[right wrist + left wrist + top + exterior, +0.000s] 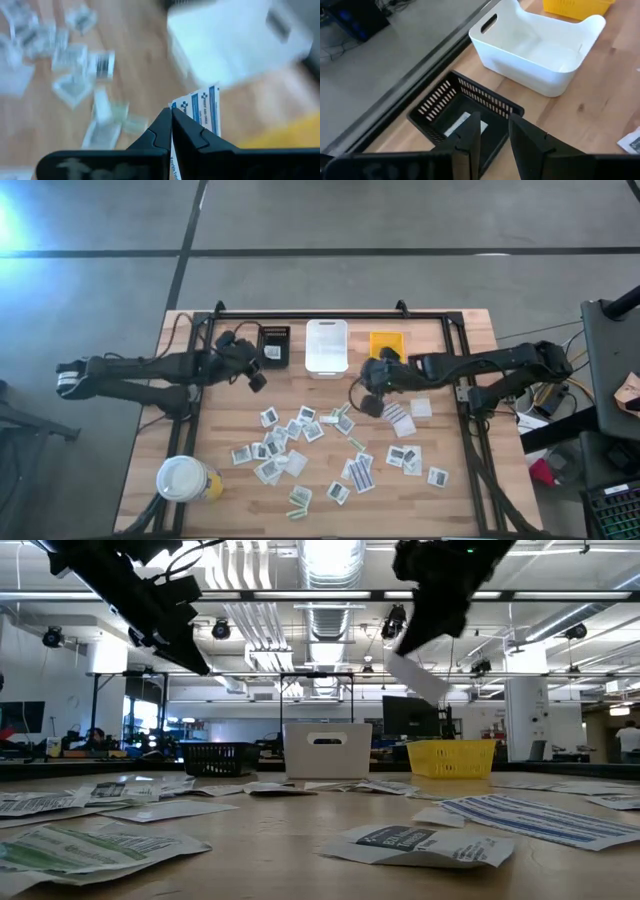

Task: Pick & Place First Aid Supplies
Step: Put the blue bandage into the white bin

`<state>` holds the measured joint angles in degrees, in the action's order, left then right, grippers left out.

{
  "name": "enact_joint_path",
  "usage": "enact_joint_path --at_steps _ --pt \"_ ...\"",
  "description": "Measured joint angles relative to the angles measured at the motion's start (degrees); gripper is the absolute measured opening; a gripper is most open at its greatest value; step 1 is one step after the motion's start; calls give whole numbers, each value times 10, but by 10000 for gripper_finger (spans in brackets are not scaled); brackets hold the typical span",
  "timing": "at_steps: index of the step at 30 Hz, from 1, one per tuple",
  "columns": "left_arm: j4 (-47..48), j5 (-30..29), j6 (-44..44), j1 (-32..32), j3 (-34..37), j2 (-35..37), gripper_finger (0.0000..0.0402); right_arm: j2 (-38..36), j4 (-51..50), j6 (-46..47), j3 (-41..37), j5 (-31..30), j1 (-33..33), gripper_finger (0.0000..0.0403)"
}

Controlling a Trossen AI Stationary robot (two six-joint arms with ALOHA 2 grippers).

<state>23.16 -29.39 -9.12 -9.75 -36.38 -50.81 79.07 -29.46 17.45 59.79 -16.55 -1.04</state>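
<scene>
Three small bins are lined up along the far edge of the wooden table (470, 340): a black bin (273, 346) on the left, a white bin (326, 345) in the middle and a yellow bin (387, 344) on the right. The left gripper (255, 376) is held above the table just beside the black bin, its fingers parted by a narrow gap with nothing seen between them; in the left wrist view a white packet (465, 124) is seen lying on the floor of the black bin. The right gripper (372, 402) is raised over the table near the yellow bin, its fingers pressed together on a blue-striped white packet (202, 111), which hangs from the fingertips in the low view. The remaining first aid packets (300, 435) are scattered flat across the middle and near part of the table, white squares with dark patches, blue-striped ones and a few pale yellow-green strips (299, 501) near the front edge. A large white-lidded cup (184, 478) is stood at the near left corner, well apart from both grippers.
</scene>
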Motion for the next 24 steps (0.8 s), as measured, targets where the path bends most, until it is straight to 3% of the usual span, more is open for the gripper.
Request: enact_joint_path --at_steps 6,17,24 --pt "2 24 48 -33 0 18 96 26 185 -114 -17 -2 41 8" --pt "37 27 59 -64 0 42 96 103 376 -251 -14 4 98 8" --pt "62 34 29 -64 0 44 96 166 406 -270 8 14 126 8"
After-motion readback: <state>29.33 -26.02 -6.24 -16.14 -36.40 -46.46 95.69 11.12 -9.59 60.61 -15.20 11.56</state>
